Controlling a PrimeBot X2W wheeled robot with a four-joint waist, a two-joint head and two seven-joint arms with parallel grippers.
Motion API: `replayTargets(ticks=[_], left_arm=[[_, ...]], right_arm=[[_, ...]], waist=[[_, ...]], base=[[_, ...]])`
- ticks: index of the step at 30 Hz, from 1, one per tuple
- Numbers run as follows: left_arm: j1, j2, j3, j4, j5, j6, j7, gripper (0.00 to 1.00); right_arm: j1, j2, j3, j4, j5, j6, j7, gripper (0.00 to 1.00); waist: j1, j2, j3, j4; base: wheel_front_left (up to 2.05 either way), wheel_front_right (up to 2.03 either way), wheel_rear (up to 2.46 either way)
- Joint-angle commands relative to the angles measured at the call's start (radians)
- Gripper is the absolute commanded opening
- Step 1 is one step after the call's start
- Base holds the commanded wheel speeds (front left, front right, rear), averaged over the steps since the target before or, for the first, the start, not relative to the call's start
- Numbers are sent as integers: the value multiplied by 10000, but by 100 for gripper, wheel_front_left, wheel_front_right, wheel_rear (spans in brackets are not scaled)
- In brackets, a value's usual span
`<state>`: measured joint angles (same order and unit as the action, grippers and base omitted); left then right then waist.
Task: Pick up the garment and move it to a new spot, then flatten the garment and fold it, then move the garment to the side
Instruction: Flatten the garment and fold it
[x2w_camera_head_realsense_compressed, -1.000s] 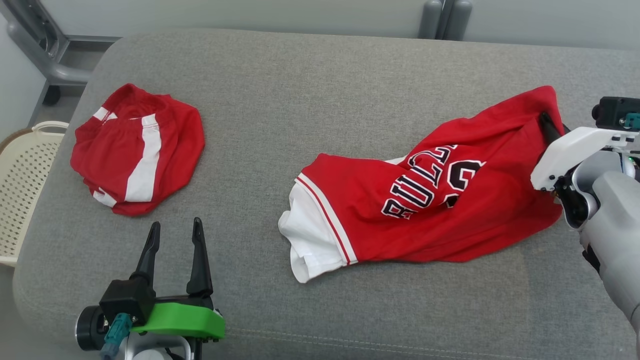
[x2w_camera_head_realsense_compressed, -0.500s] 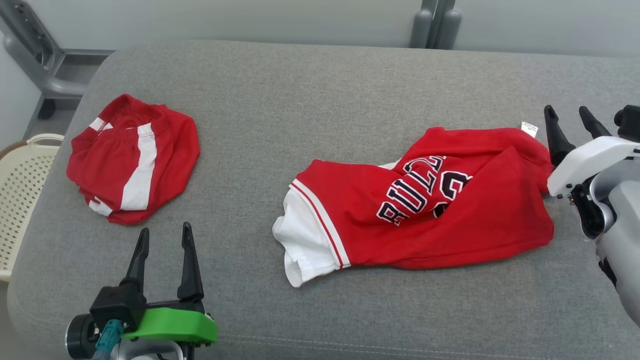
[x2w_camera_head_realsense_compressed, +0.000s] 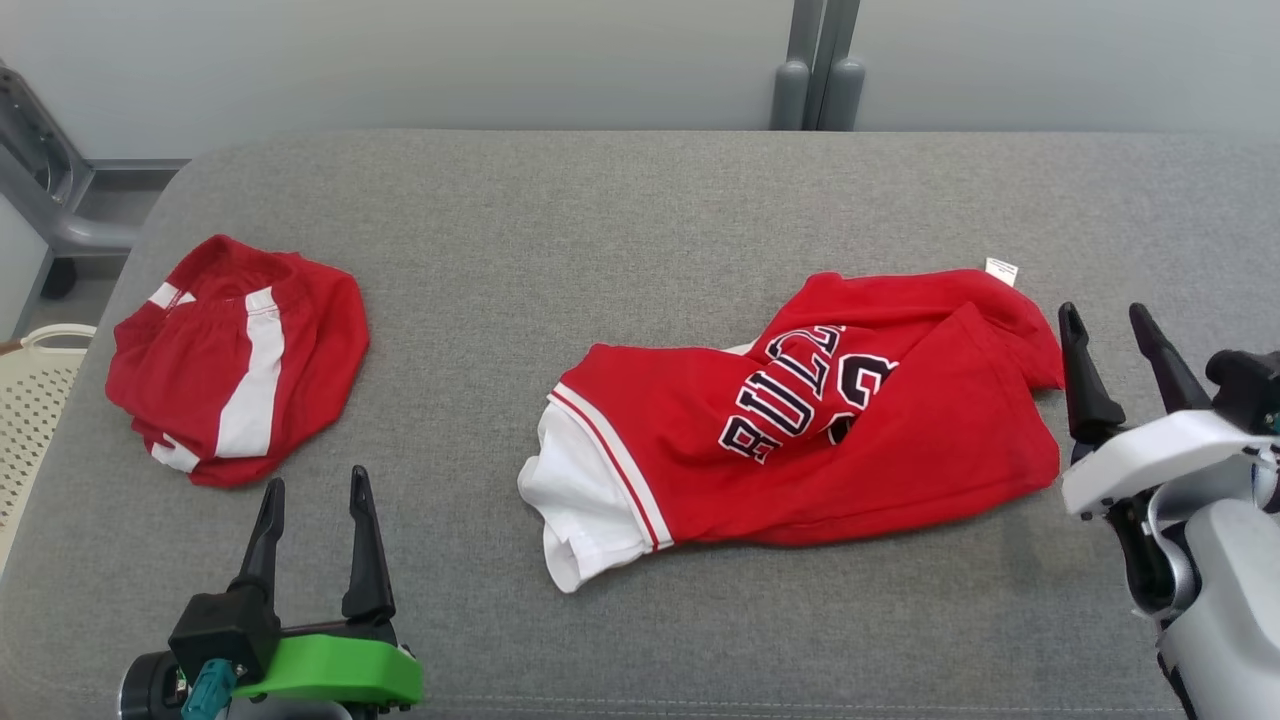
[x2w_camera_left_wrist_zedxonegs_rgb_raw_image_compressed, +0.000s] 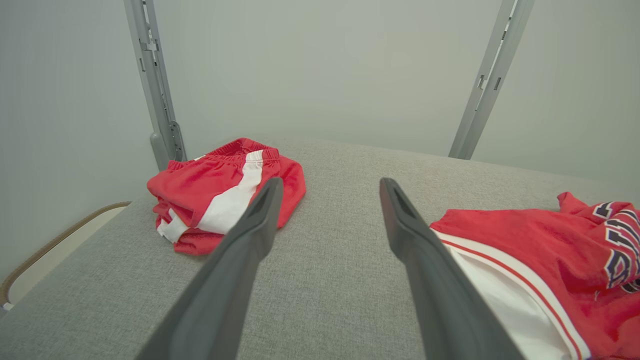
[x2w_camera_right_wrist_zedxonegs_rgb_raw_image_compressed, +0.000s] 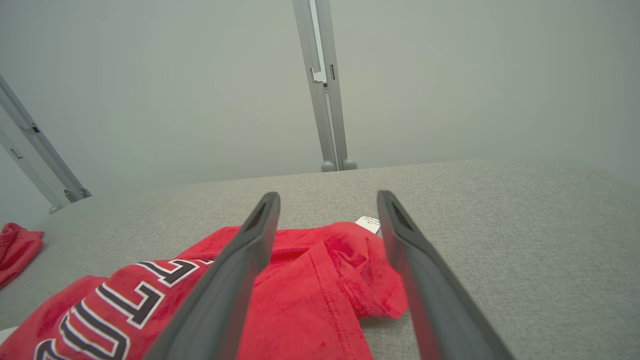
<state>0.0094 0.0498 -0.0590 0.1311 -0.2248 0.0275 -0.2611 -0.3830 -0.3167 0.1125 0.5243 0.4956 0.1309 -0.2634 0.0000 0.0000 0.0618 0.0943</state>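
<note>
The garment (x2w_camera_head_realsense_compressed: 880, 450) is a red jersey with dark lettering and white trim. It lies crumpled on the grey cushioned surface (x2w_camera_head_realsense_compressed: 600, 230), right of centre, its white tag at the far right corner. My right gripper (x2w_camera_head_realsense_compressed: 1103, 312) stands open just right of the jersey's right edge, holding nothing. In the right wrist view the right gripper (x2w_camera_right_wrist_zedxonegs_rgb_raw_image_compressed: 327, 195) hovers over that corner of the jersey (x2w_camera_right_wrist_zedxonegs_rgb_raw_image_compressed: 310, 290). My left gripper (x2w_camera_head_realsense_compressed: 316, 480) is open near the front left edge, well apart from the jersey. The left wrist view shows the left gripper (x2w_camera_left_wrist_zedxonegs_rgb_raw_image_compressed: 331, 182) empty, with the jersey (x2w_camera_left_wrist_zedxonegs_rgb_raw_image_compressed: 525, 245) to its right.
Folded red shorts with a white stripe (x2w_camera_head_realsense_compressed: 235, 360) lie at the surface's left end, also visible as red shorts (x2w_camera_left_wrist_zedxonegs_rgb_raw_image_compressed: 225, 195). A cream perforated basket (x2w_camera_head_realsense_compressed: 30, 400) stands beyond the left edge. Grey metal posts (x2w_camera_head_realsense_compressed: 815, 80) rise behind the far edge.
My right gripper has opened and let go of the jersey's right end, which dropped flat, then drew back toward the front edge. The camera has shifted too. The left gripper stayed put.
</note>
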Motion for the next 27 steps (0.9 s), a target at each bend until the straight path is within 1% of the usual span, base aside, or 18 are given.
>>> replayTargets(ticks=[1,5,7,10,13,19,23,25,27], left_arm=[[48,13,40,-34,89,-32,-36,100],[126,13,60,-169,110,47,-34,100],[162,15,77,-194,111,69,-34,100],[194,13,127,-227,131,70,-34,100],[201,13,187,-225,147,9,-34,100],[-36,13,224,-129,392,-312,-34,100],[-301,48,196,154,490,-733,-36,100],[-411,163,97,506,555,-940,-34,100],[-669,232,65,729,572,-1060,-34,100]], right_arm=[[498,166,-72,-369,-203,-3,-32,100],[1519,575,-558,-1278,-527,-3,-32,100],[1754,695,-632,-1459,-596,-3,-31,100],[2261,869,-899,-1886,-986,-3,-32,100],[2701,1145,-940,-2191,-1331,-2,-31,100],[2959,1494,-879,-2356,-1659,-3,-31,100],[2846,1574,-717,-2289,-1720,-3,-31,100],[2792,1579,-634,-2236,-1702,-3,-31,100],[2743,1563,-570,-2157,-1665,-3,-28,100]], waist=[[0,0,-44,-41],[0,0,-112,-83],[0,0,-124,-103],[0,0,-130,-170],[0,0,-144,-268],[0,0,-167,-537],[0,0,-162,-713],[0,0,-157,-836],[0,0,-145,-959]], base=[[0,0,0],[0,0,0],[0,0,0],[0,0,0],[0,0,0],[0,0,0],[0,0,0],[0,0,0],[0,0,0]])
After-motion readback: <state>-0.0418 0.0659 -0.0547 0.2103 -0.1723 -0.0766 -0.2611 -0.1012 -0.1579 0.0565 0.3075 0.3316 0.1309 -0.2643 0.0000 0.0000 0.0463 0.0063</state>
